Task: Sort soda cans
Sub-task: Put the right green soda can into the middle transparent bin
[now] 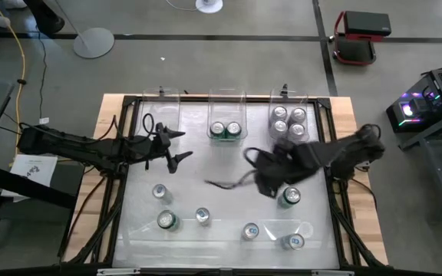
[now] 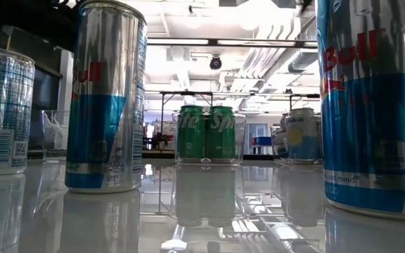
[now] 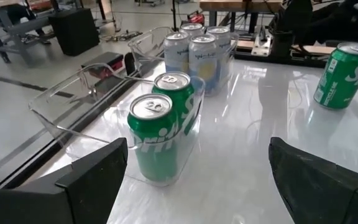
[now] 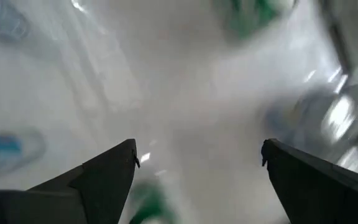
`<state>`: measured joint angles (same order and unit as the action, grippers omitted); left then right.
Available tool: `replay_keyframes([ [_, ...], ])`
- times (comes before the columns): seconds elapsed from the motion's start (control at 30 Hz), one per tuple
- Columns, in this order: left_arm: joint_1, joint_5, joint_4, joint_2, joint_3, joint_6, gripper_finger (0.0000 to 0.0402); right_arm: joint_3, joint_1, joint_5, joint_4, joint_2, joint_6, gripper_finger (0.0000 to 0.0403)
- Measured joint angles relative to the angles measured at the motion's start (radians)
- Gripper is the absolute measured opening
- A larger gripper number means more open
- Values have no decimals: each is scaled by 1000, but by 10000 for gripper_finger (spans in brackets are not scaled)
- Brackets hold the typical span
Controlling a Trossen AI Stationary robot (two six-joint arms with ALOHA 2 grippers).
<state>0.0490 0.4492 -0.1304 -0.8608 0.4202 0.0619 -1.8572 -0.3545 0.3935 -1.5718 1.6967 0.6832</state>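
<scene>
Sorting stage, viewed from the table's near edge toward the far bins; places are given relative to the middle bin [image 1: 227, 115].

Nearest the onlooker, six loose soda cans [image 1: 202, 216] stand well short of the middle bin: silver-and-blue ones along the near edge, a green-bodied can [image 1: 166, 221] among them, and another green can [image 1: 288, 197] to the right, closer to the bins.

The right gripper [image 1: 268, 165], jaws spread and empty, hangs over bare table between the loose cans and the middle bin. The left gripper [image 1: 178, 146], likewise released and empty, waits left of the middle bin.

The middle bin holds two green cans [image 3: 164, 118]; the bin to its right [image 1: 289, 115] holds four pale ones [image 1: 288, 123]; the left bin [image 1: 160, 115] looks empty.

Judged step: reaching for another can. The next move likely calls for lowering open jaws around one upright can without toppling neighbours.
</scene>
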Motion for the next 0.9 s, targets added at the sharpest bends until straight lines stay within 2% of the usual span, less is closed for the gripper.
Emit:
replay_keyframes([
  [0.13,0,0,-40,0,0,-34,367,222,-99,-103,23,-125,286,339],
  [0.27,0,-1,-70,0,0,-56,367,432,-161,-185,161,-229,408,339],
  [0.4,-4,-1,-73,0,0,-57,367,599,-170,-257,330,-308,418,339],
  [0.5,-4,-1,-77,0,0,-58,367,684,-156,-297,386,-343,416,339],
  [0.7,-4,-1,-78,0,0,-56,367,783,-149,-328,391,-351,409,339],
  [0.9,-3,-1,-81,0,0,-56,367,861,-150,-390,493,-351,351,339],
])
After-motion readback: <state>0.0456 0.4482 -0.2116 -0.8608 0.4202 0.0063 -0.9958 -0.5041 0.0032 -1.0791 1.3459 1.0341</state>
